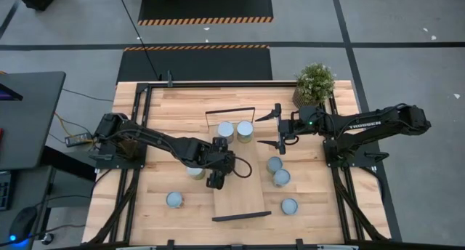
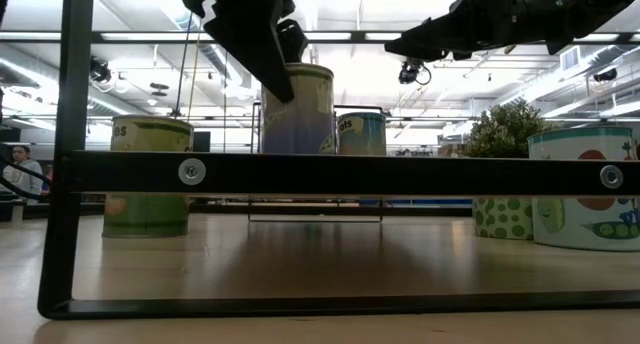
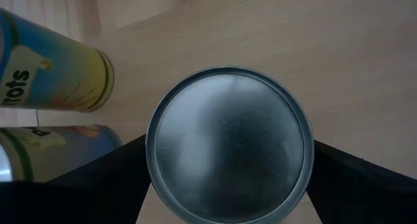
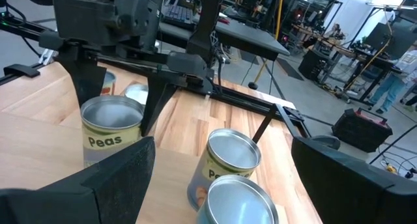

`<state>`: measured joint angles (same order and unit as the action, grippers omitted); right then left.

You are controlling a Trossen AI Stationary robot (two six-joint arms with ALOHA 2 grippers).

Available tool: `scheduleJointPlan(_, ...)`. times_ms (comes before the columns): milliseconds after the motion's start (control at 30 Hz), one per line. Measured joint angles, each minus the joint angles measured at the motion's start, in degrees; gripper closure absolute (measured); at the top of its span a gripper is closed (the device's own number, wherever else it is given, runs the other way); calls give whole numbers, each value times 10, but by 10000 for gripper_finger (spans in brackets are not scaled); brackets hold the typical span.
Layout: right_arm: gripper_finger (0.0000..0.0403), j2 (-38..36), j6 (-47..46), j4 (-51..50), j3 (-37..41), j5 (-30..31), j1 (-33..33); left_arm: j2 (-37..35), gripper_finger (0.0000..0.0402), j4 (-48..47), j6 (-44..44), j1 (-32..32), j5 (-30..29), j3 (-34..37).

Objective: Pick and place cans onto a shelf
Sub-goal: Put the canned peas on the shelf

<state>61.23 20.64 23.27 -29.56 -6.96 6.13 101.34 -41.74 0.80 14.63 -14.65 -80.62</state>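
Observation:
The shelf (image 1: 243,193) is a light-wood board on black end frames, running from the table's middle toward its near edge. Two cans (image 1: 226,129) (image 1: 245,131) stand on its far end. My left gripper (image 1: 218,171) hangs over the shelf's left edge, shut on a "Peas" can (image 4: 114,129) whose round top (image 3: 228,146) fills the left wrist view. My right gripper (image 1: 270,129) hovers open beside the two far cans, nothing between its fingers. More cans stand on the tabletop: one (image 1: 174,199) at the near left, one (image 1: 195,171) under my left arm, three (image 1: 274,164) (image 1: 281,177) (image 1: 289,206) right of the shelf. My left gripper pinches the can's round side wall (image 4: 91,123) between its two fingers (image 3: 98,178), one on each opposite side, just below the rim. The fingers slant down from above and from the table's left. The can stands upright; the shelf's front bar (image 2: 400,172) hides its bottom.
A potted plant (image 1: 314,83) stands at the table's far right corner. Black frame rails run along the table's left and right sides. In the low view a can (image 2: 585,189) stands close at the right, and a person (image 2: 20,169) shows far off at the left.

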Motion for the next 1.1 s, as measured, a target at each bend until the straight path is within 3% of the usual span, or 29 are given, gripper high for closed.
scheduleJointPlan(1100, 35, 0, 0, 7, 0, 0, 0, 0, 44, 6, 45, -1, -26, 0)
